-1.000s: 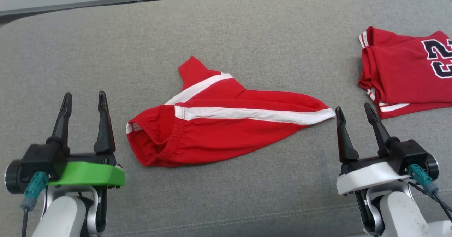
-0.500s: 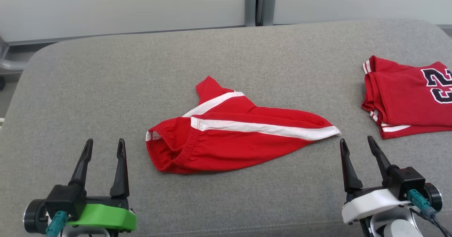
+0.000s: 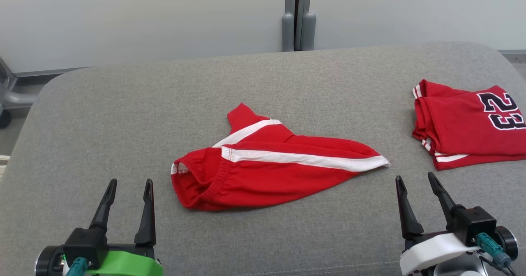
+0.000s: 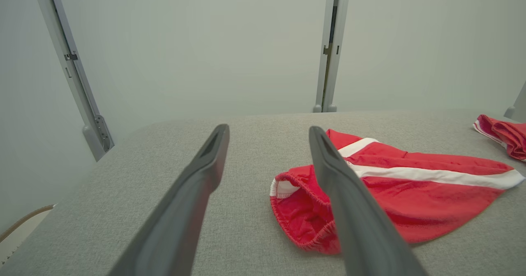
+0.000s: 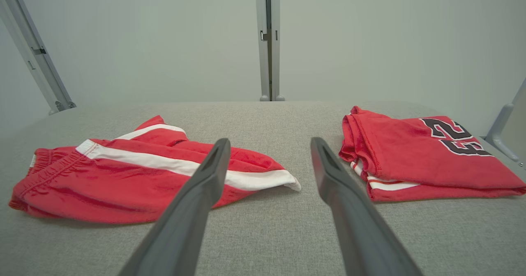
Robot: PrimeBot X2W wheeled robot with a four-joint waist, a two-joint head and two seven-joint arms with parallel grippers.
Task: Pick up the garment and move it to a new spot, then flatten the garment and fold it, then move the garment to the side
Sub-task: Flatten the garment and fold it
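The left pincer [image 3: 130, 182] and right pincer [image 3: 414, 176] both stand spread apart and empty, flanking the crumpled red shorts [image 3: 271, 173] on the grey worktop [image 3: 123, 115].

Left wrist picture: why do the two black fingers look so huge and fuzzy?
Left wrist view: the fingers sit right by the wide-angle lens, so they loom big with soft edges, while the red shorts look clearer; head view: the same left gripper looks small and crisp, the light is even, with only a thin soft shadow under the shorts and no glare.
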